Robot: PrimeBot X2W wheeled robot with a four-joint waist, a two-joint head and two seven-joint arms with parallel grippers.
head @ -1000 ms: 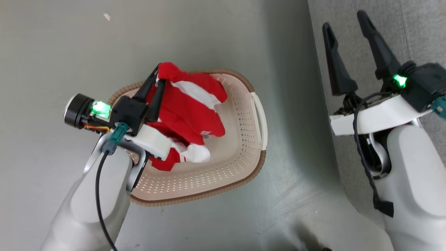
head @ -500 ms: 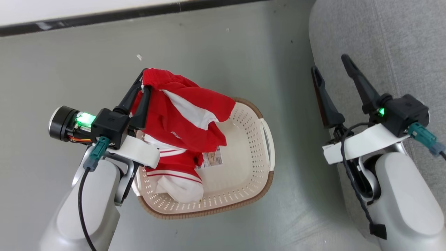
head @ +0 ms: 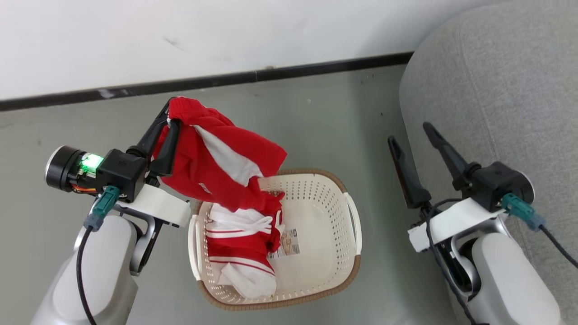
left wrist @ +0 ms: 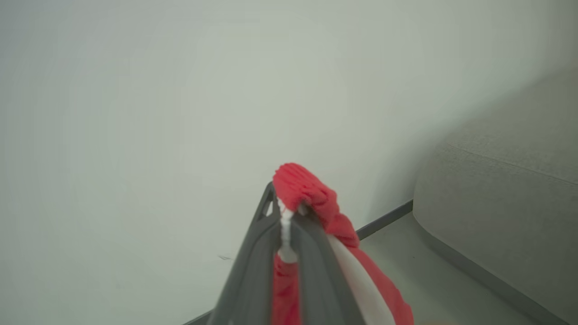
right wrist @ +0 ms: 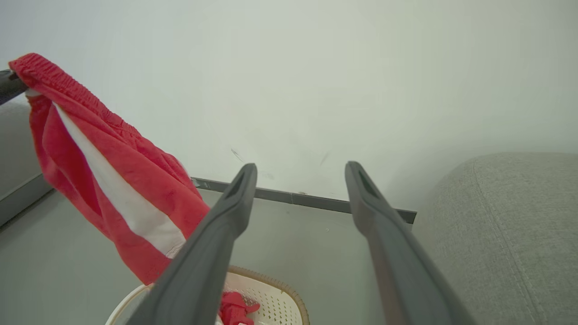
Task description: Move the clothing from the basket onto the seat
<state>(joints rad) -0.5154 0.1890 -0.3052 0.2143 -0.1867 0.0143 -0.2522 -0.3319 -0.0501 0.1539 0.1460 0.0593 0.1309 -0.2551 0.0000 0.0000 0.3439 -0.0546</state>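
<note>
My left jaws clench only the waistband of the shorts [head: 216, 158]; it may slip, or the hem snag the basket [head: 354, 216] rim; right jaws are released

Basket [head: 325, 198] on the floor [head: 316, 126], 1 garment [head: 216, 158] held by the left gripper [head: 171, 115] above the basket's left rear, more clothing [head: 239, 253] in its left half, right gripper [head: 408, 132] and sofa [head: 496, 90] to its right, wall [head: 226, 36] behind.
</note>
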